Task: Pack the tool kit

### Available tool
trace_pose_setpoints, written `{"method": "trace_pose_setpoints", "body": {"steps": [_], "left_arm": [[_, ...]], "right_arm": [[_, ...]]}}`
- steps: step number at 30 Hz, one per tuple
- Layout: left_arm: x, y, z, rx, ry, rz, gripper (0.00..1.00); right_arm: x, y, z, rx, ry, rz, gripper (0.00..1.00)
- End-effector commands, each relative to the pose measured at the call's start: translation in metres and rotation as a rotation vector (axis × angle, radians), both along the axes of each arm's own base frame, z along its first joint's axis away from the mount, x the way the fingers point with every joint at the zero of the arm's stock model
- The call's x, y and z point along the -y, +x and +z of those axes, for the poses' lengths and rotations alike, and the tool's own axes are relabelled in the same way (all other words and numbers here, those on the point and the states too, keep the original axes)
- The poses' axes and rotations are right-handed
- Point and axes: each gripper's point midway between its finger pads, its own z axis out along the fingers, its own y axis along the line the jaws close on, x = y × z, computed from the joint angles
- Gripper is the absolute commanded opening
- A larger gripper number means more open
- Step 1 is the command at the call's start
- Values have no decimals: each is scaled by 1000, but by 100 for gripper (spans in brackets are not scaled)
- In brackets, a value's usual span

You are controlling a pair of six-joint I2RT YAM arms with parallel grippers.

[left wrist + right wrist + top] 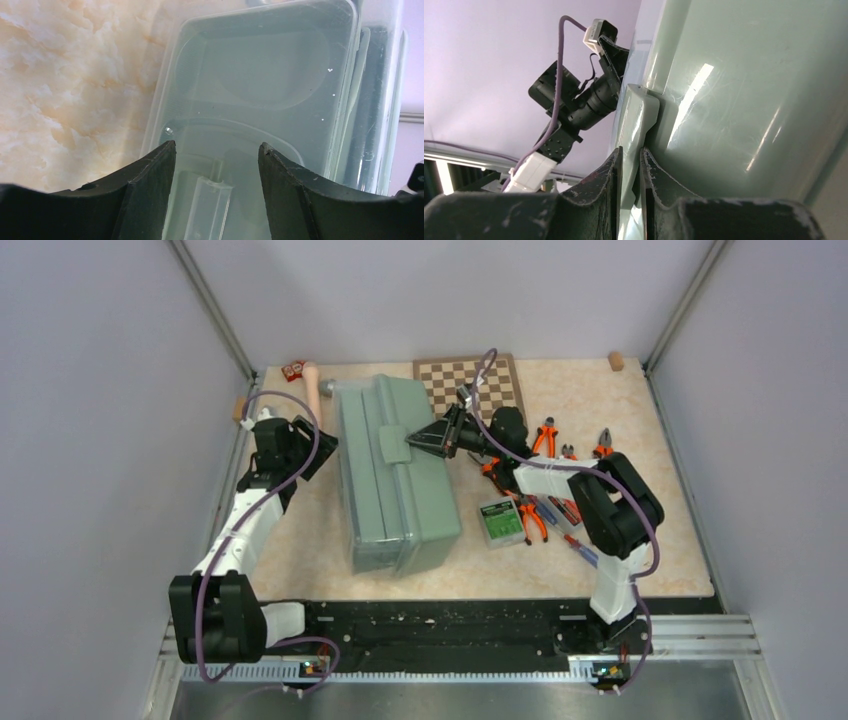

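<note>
Your right gripper is pinched on the toolbox latch, 9 o'clock from the pliers; left gripper sits spread apart. Lift crooked and that thin pinch could slip, dropping it.

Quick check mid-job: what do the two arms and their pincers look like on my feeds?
Left arm and right arm: white links, bulky black joint housings, a purple cable looping along each. Left pincer and right pincer: two black tapered fingers; the right's edges look scuffed.
</note>
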Motion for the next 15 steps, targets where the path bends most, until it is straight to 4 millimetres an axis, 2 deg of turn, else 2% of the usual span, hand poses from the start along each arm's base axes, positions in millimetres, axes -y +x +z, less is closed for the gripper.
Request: {"method": "trace_pose_setpoints", "body": {"steps": [1,15], "left_arm": [[85,-27,20,37,-170,-347,67],[84,-28,22,42,-178,-335,67]], "right_arm": [[-24,-72,11,79,72,271,17],[-20,-72,16,105,112,261,15]]}}
